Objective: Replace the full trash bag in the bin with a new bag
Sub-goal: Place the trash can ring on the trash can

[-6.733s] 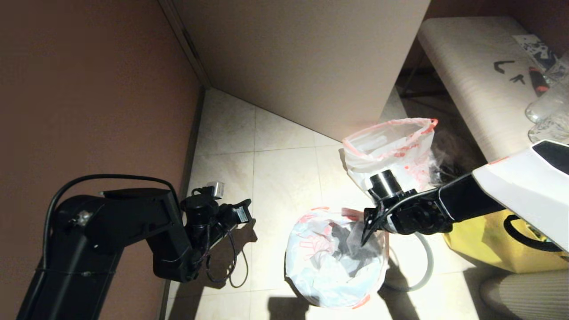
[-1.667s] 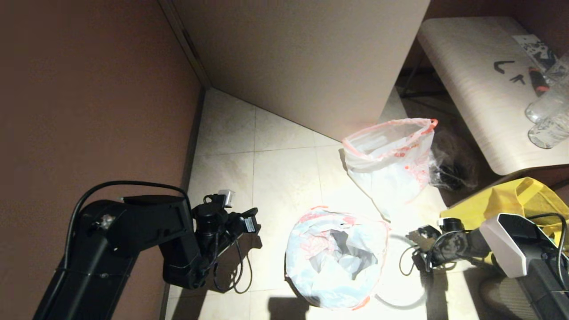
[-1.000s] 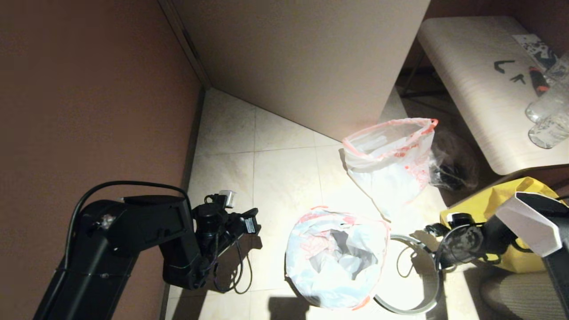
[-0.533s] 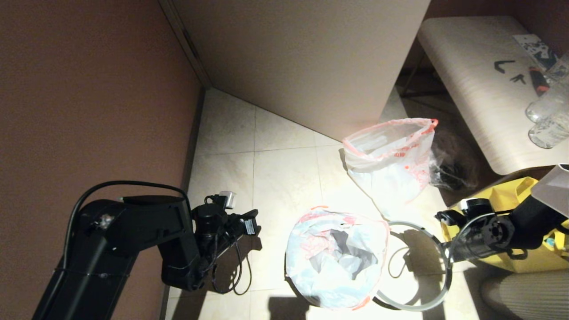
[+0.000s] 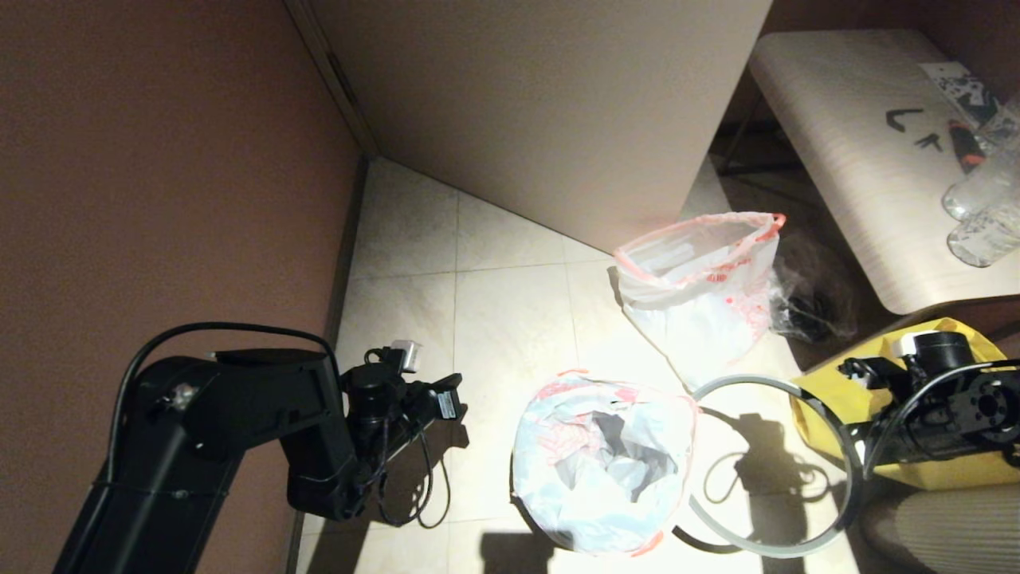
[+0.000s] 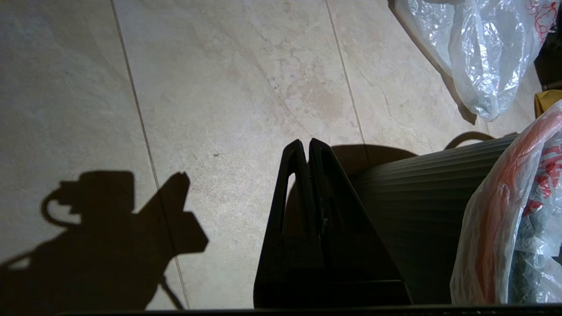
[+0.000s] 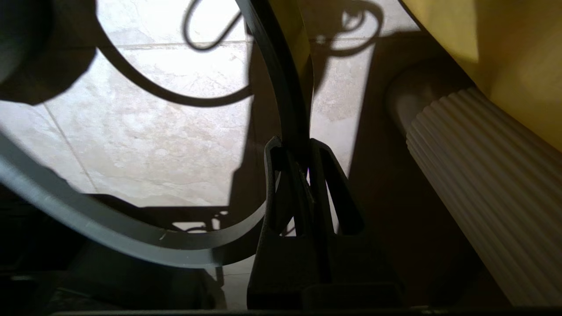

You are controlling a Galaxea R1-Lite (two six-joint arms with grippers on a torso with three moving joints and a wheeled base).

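**Hidden and Cut-Off Items**

- Bin (image 5: 558,536): wall almost wholly covered in the head view by the new bag (image 5: 598,462) draped over it; base lost in shadow.
- Right gripper (image 7: 298,151): fingertips visible in the head view, left of the wrist body; arm ran off the right edge.
- Hoop (image 5: 797,544): one stretch hidden behind the right wrist.
- Full trash bag (image 5: 701,295): contents too faint to name.
- Small clear bag (image 5: 809,307): dark contents could not be identified.
- Bottles (image 5: 984,215) on the desk (image 5: 837,119): cut by the right edge.
- Yellow tote (image 5: 829,391): largely behind the right arm.
- Left arm (image 5: 223,422): base beyond the lower edge.
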